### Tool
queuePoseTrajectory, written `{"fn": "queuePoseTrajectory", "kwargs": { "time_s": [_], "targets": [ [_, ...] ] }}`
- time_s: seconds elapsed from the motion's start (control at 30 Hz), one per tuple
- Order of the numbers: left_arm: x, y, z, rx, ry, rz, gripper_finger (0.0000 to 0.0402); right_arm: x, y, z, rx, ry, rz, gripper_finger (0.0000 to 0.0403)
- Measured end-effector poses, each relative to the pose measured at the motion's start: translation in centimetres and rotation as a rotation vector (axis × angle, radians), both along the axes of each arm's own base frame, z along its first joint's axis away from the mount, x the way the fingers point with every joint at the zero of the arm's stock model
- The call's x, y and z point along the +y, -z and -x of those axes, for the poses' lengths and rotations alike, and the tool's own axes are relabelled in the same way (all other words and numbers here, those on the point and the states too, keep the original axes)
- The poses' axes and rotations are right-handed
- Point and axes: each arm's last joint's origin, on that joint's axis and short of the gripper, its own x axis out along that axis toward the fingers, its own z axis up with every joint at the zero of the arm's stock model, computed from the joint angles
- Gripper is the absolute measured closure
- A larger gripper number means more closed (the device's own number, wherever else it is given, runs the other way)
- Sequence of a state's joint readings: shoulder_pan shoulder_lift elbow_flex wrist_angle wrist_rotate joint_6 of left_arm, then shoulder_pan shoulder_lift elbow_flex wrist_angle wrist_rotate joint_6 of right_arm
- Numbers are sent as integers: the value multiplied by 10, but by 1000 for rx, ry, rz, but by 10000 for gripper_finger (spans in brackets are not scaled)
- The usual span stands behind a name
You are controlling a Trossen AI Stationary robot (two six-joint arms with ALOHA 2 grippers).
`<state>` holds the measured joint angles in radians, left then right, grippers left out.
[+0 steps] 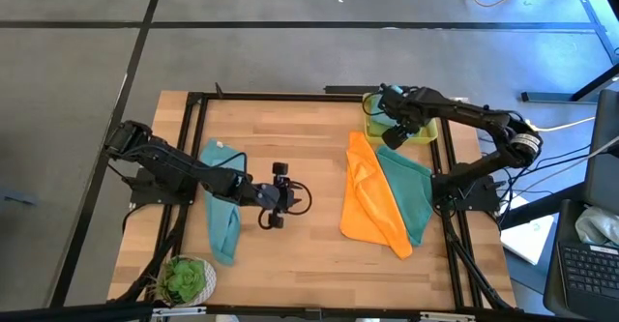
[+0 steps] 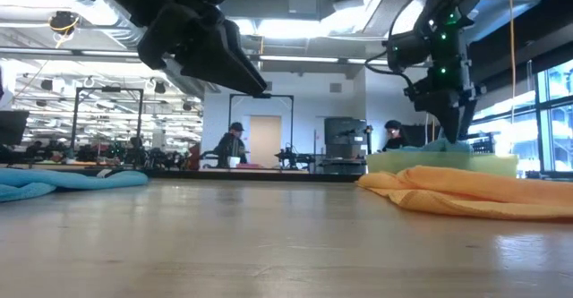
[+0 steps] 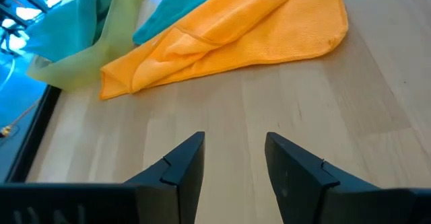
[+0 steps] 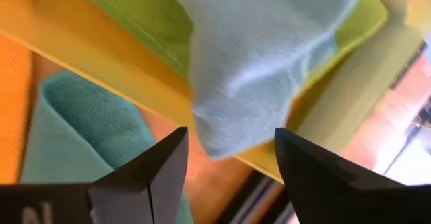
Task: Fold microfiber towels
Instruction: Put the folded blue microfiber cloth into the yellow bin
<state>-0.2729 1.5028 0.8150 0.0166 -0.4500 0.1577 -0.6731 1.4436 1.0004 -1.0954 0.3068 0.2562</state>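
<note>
From above, we saw the left gripper [image 1: 278, 195] over bare wood near the middle of the table [image 1: 290, 254], fingers parted and holding nothing. A light blue towel [image 1: 221, 216] lay crumpled under that arm, behind the gripper. The orange towel [image 1: 369, 201] lay well apart on the right half, overlapping the teal towel [image 1: 411, 189] beside it. The right gripper [image 1: 398, 129] hung over the yellow tray [image 1: 426, 136] at the far right edge, just above the cloths piled in it.

At table height, we saw the orange towel [image 2: 466, 191] heaped on the right with the tray [image 2: 488, 164] behind it, the right gripper [image 2: 450, 123] pointing down at it. The blue towel [image 2: 63, 180] lay flat at the left.

Through the left wrist camera, its fingers [image 3: 185, 167] stood apart over bare wood, the orange towel [image 3: 229, 39] ahead and untouched.

Through the right wrist camera, the fingers [image 4: 165, 167] stood wide, released, with a second light blue towel [image 4: 259, 56] just beyond them, draped over the lime green towel [image 4: 145, 12] and the tray rim [image 4: 81, 46]. We could not tell whether they touched it.
</note>
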Motion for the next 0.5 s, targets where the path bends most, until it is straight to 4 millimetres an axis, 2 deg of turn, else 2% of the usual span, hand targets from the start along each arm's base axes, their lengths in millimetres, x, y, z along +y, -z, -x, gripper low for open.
{"fn": "queuePoseTrajectory", "kwargs": {
  "time_s": [0.1, 0.27, 0.5],
  "targets": [
    [0, 0, 0, 2, 6, -7, 252, 1, 5, -1, -22, -5, 3, 180],
    [0, 1, 0, 10, 7, -10, 252, 0, 14, 5, 56, 9, 67, 180],
    [0, 1, 0, 10, 6, -11, 252, -4, 34, 4, -35, -1, 93, 180]
  ]
}}
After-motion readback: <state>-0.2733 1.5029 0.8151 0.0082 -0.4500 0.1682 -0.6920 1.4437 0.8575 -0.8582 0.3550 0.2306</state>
